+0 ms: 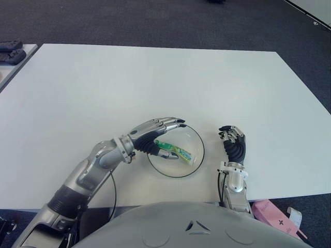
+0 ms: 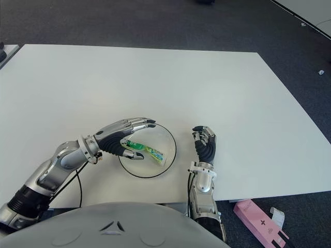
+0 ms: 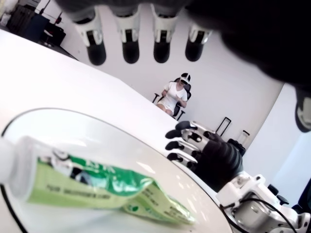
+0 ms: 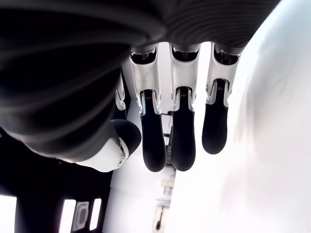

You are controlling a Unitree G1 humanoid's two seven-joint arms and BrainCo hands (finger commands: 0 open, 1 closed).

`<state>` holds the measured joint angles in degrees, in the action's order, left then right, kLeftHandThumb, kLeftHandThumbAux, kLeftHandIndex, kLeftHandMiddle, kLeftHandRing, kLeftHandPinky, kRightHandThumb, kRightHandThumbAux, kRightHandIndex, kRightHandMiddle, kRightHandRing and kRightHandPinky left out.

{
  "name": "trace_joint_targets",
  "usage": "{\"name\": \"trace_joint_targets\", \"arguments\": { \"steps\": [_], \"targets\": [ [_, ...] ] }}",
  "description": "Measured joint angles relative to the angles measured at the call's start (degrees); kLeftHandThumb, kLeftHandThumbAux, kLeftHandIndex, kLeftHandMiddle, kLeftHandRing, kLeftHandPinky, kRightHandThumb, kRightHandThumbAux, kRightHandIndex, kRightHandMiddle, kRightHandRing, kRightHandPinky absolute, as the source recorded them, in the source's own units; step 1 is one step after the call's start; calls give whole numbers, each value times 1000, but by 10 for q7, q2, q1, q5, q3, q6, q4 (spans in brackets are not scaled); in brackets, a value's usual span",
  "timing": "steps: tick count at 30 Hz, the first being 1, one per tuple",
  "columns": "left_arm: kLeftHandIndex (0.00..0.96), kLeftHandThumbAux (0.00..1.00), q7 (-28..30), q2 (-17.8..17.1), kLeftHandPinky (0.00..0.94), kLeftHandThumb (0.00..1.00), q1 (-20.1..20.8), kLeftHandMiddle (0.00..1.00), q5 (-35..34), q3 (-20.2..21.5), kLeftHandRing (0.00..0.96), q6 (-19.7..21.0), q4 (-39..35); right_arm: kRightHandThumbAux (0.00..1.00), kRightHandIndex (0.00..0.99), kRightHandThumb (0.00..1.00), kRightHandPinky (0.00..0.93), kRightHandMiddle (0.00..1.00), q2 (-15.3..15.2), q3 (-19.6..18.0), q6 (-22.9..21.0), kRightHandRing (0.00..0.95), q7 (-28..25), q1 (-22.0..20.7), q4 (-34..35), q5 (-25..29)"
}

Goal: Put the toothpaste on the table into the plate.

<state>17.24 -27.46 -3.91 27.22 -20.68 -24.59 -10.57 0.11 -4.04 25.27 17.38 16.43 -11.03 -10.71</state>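
Note:
A green and white toothpaste tube (image 1: 175, 150) lies flat inside the clear round plate (image 1: 199, 140) near the table's front edge. My left hand (image 1: 171, 137) hovers over the plate's left half, fingers stretched out above the tube and thumb close beside it. In the left wrist view the tube (image 3: 97, 187) rests on the plate with the fingertips (image 3: 131, 51) well above it and nothing grasped. My right hand (image 1: 234, 140) shows just right of the plate, fingers relaxed and holding nothing.
The white table (image 1: 155, 77) stretches far beyond the plate. A pink box (image 1: 276, 218) sits below the table's front right edge. Dark devices (image 1: 10, 51) lie on a side surface at the far left. A seated person (image 3: 175, 94) shows far off.

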Motion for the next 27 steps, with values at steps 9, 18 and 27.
{"name": "trace_joint_targets", "arguments": {
  "steps": [9,18,27],
  "targets": [
    [0,498,-90,40,64,82,-16,0,36,13,0,5,47,731,428,708,470,474,0,2,6,485,2,0,-2,-1],
    [141,795,-242,137,251,49,-57,143,64,50,164,61,68,730,428,707,471,476,1,2,3,482,3,1,0,-2],
    [299,956,-320,212,278,47,-66,298,61,87,285,142,72,731,429,708,491,477,2,3,13,492,4,-5,-10,-2]
  ]
}}
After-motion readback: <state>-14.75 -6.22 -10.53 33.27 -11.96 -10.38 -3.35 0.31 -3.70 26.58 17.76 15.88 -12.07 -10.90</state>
